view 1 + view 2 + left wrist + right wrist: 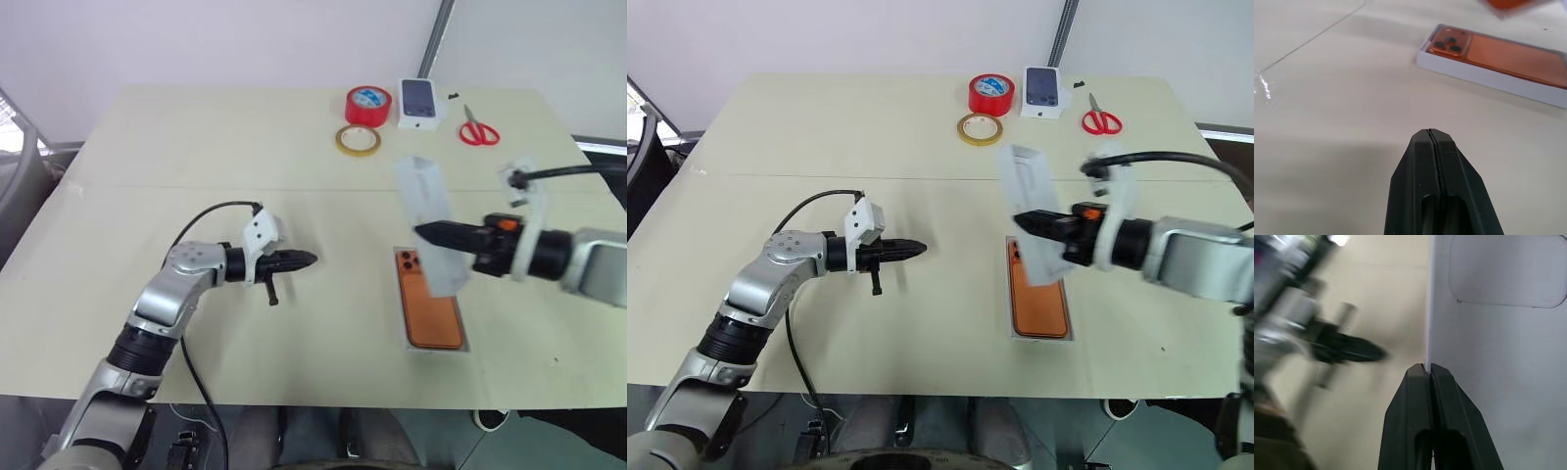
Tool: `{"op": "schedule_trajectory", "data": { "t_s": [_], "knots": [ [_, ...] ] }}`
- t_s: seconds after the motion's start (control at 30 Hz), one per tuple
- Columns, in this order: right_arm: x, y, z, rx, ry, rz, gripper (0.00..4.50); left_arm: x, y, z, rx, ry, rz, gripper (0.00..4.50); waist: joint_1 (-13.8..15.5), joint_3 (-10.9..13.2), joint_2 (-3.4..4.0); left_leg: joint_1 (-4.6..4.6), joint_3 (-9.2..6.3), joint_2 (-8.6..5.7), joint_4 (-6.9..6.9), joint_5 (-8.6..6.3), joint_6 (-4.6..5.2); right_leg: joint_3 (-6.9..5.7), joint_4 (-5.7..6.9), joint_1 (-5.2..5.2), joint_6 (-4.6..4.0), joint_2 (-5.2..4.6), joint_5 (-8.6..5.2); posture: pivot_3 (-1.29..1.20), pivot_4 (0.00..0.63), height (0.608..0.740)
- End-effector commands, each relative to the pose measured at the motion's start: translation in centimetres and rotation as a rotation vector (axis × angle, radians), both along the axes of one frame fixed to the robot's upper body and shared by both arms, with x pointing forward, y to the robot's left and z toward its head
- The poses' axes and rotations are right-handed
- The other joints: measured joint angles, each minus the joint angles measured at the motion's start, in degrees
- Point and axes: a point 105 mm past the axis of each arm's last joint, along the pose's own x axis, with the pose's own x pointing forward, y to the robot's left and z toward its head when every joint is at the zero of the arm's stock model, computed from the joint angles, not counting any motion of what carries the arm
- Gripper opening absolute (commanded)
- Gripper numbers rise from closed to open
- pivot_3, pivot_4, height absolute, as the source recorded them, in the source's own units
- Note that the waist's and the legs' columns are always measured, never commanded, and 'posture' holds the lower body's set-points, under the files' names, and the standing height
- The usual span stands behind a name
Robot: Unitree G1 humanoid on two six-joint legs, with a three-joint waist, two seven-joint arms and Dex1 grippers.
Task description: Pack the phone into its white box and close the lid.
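Two grippers over the table. We see the phone lying camera-side up in the white box, on the robot's right side of the tabletop. Right gripper pinched shut on the lid, holding it tilted in the air just above the box's far end; lid's plain white inside shows in the right wrist view. Left gripper clenched, nothing in it, hovering well left of the box, tips pointing toward it. Far edge: red tape roll, tan tape ring, small white box, scissors.
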Motion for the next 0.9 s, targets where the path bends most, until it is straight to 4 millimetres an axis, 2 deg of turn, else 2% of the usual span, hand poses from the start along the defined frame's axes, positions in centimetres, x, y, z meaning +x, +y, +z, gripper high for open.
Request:
{"op": "schedule_trajectory", "data": {
  "t_s": [0.03, 0.1, 0.2, 0.33, 0.47, 0.5, 0.53, 0.57, 0.73, 0.9],
  "knots": [
    [-0.7, 4.0, -0.3, 0.218, 0.038, -0.085, 0.02, 0.4, -0.3, 2.3, -0.069, -0.075, -0.012, 0.00, 0.1, 0.0, 0.03, 0.00, -0.02, 0.03, 0.00, 0.00, 0.00, 0.00, 0.00, -0.01, 0.00, 0.02, 0.00, 0.00, 0.150, 0.740],
    [-1.7, 5.6, -1.4, 0.295, 0.127, -0.145, 0.02, 0.2, -0.4, 3.1, -0.102, -0.084, -0.028, 0.00, 0.1, 0.0, 0.09, -0.12, -0.01, 0.02, -0.03, 0.00, -0.01, 0.00, 0.05, -0.18, 0.00, 0.00, 0.00, 0.00, 0.150, 0.740],
    [-2.9, 6.5, -2.9, 0.331, 0.240, -0.209, 0.02, -0.2, -0.6, 3.5, -0.118, -0.088, -0.048, 0.00, -0.1, 0.0, 0.08, -0.33, -0.01, 0.00, 0.04, 0.02, -0.04, -0.01, 0.06, -0.33, 0.00, -0.05, 0.00, 0.00, 0.150, 0.740],
    [-4.1, 4.8, -5.9, 0.214, 0.299, -0.213, 0.02, -0.8, -0.9, 2.9, -0.083, -0.085, -0.075, 0.00, 0.2, 0.0, 0.08, -0.24, -0.02, -0.04, 0.06, 0.03, -0.05, -0.01, 0.04, -0.22, 0.02, -0.07, 0.01, 0.00, 0.150, 0.740],
    [-4.0, 2.8, -7.0, 0.141, 0.299, -0.193, 0.02, -1.3, -1.7, 2.2, -0.057, -0.076, -0.109, 0.00, 0.1, 0.0, 0.09, -0.01, -0.03, -0.03, -0.01, 0.02, -0.03, 0.00, -0.01, -0.02, 0.01, -0.04, 0.00, 0.00, 0.150, 0.740],
    [-3.9, 2.2, -7.2, 0.122, 0.295, -0.184, 0.60, -1.5, -2.1, 1.9, -0.049, -0.070, -0.124, 0.00, 0.1, 0.0, 0.10, 0.01, -0.03, -0.02, -0.01, 0.01, -0.03, 0.00, -0.02, 0.01, 0.01, -0.02, 0.00, 0.00, 0.150, 0.740],
    [-3.8, 1.9, -7.2, 0.108, 0.293, -0.174, 0.85, -1.6, -2.4, 1.8, -0.044, -0.066, -0.133, 0.00, 0.1, 0.0, 0.09, 0.02, -0.02, -0.02, -0.02, 0.01, -0.02, 0.00, -0.02, 0.01, 0.01, -0.03, 0.00, 0.00, 0.150, 0.740],
    [-3.8, 1.6, -7.3, 0.097, 0.290, -0.163, 1.31, -1.9, -2.8, 1.6, -0.039, -0.062, -0.148, 0.00, 0.1, 0.0, 0.09, 0.02, -0.02, -0.03, -0.02, 0.01, -0.02, 0.00, -0.02, 0.03, 0.01, -0.03, 0.00, 0.00, 0.150, 0.740],
    [-3.1, 0.2, -7.1, 0.038, 0.275, -0.142, 3.92, -3.0, -5.1, 0.7, -0.028, -0.049, -0.209, 0.00, 0.3, 0.0, 0.09, 0.01, -0.02, -0.04, -0.01, 0.01, -0.01, 0.01, -0.03, 0.03, 0.01, -0.05, 0.00, 0.00, 0.150, 0.740],
    [-1.9, -2.3, -5.1, -0.078, 0.208, -0.114, 3.92, -3.6, -6.9, 0.2, -0.029, -0.032, -0.256, 0.00, 0.4, 0.0, 0.11, 0.01, 0.00, -0.04, -0.01, 0.00, -0.01, 0.02, -0.03, 0.03, 0.01, -0.03, 0.00, 0.00, 0.150, 0.740]
  ]
}}
